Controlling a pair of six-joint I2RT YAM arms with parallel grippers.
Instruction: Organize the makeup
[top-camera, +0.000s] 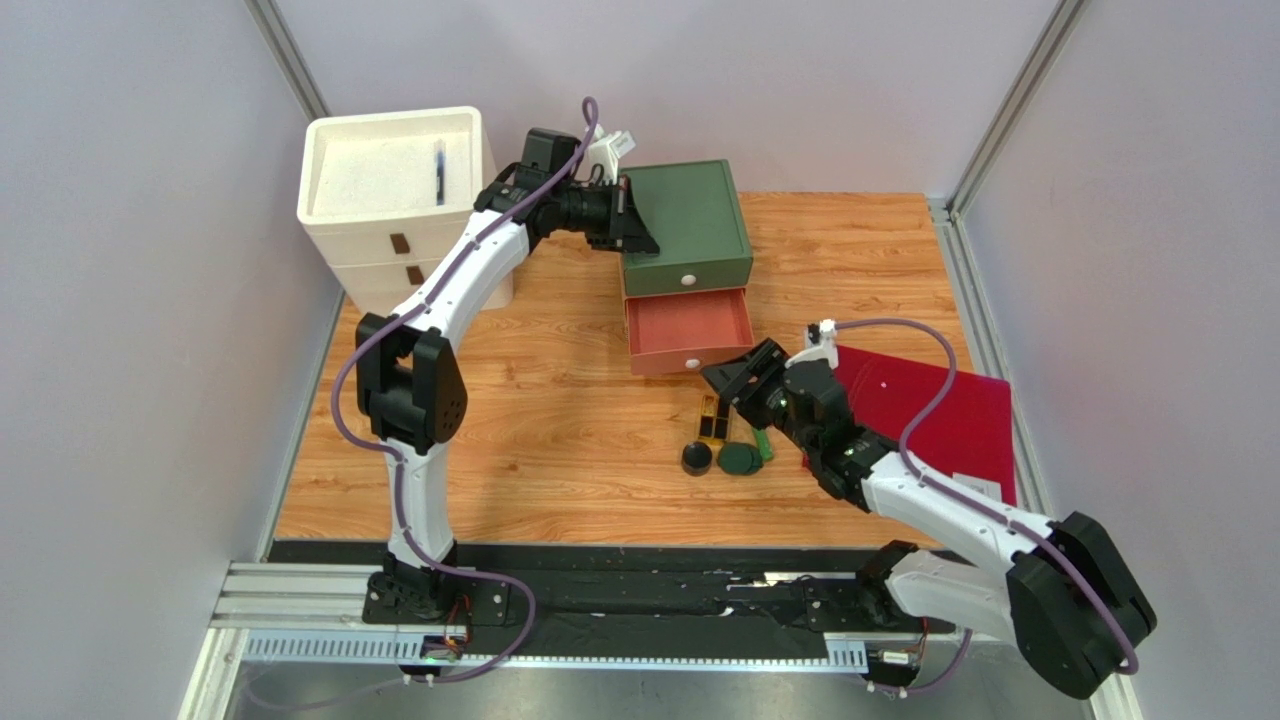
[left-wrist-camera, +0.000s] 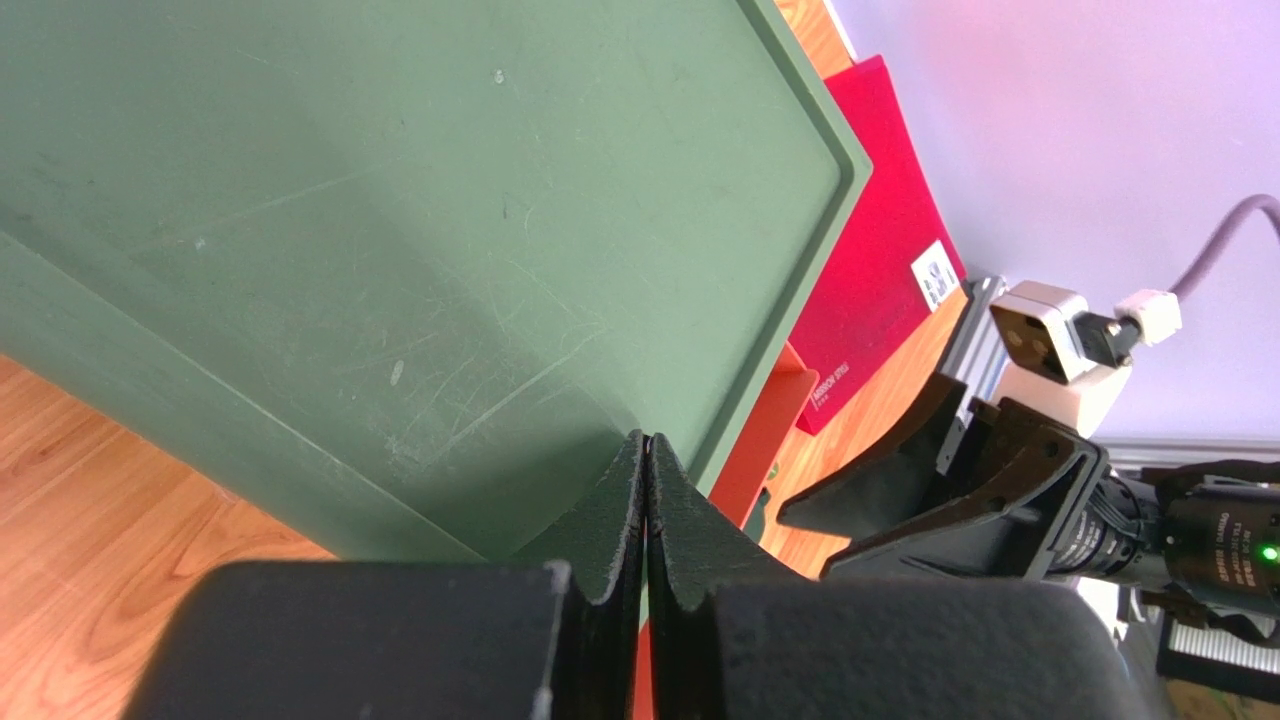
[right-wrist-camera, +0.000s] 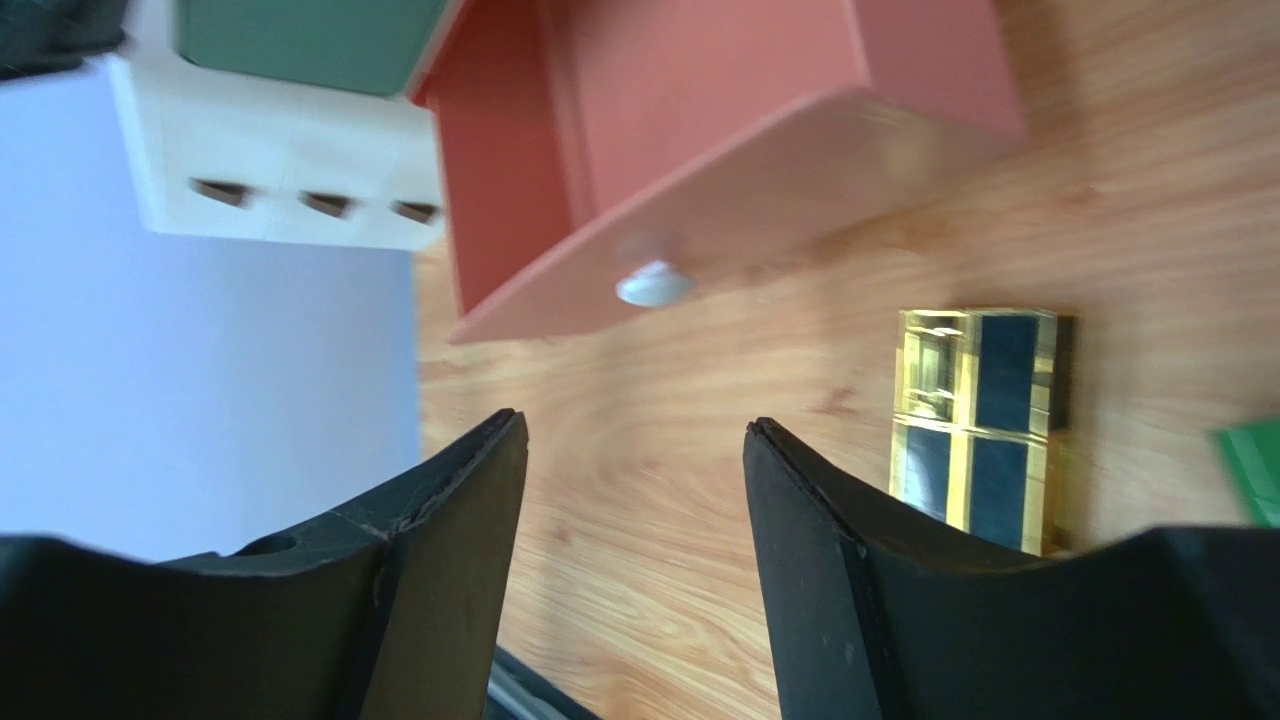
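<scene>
A black-and-gold rectangular case (top-camera: 720, 417), a round black jar (top-camera: 697, 458), a dark green round compact (top-camera: 738, 459) and a bright green stick (top-camera: 763, 444) lie on the wood in front of an open salmon drawer (top-camera: 688, 333). My right gripper (top-camera: 736, 383) is open and empty, just above the case. In the right wrist view the gripper (right-wrist-camera: 634, 428) is open over bare wood, with the case (right-wrist-camera: 977, 428) to its right and the stick (right-wrist-camera: 1255, 465) at the edge. My left gripper (top-camera: 631, 225) is shut and empty on top of the green drawer box (top-camera: 688, 225); it also shows in the left wrist view (left-wrist-camera: 646, 443). No clear or beige tube shows.
A white drawer box (top-camera: 398, 195) stands at the back left with a small dark item on top. A flat dark red folder (top-camera: 932, 413) lies at the right under my right arm. The salmon drawer (right-wrist-camera: 721, 120) looks empty and has a white knob (right-wrist-camera: 654, 282).
</scene>
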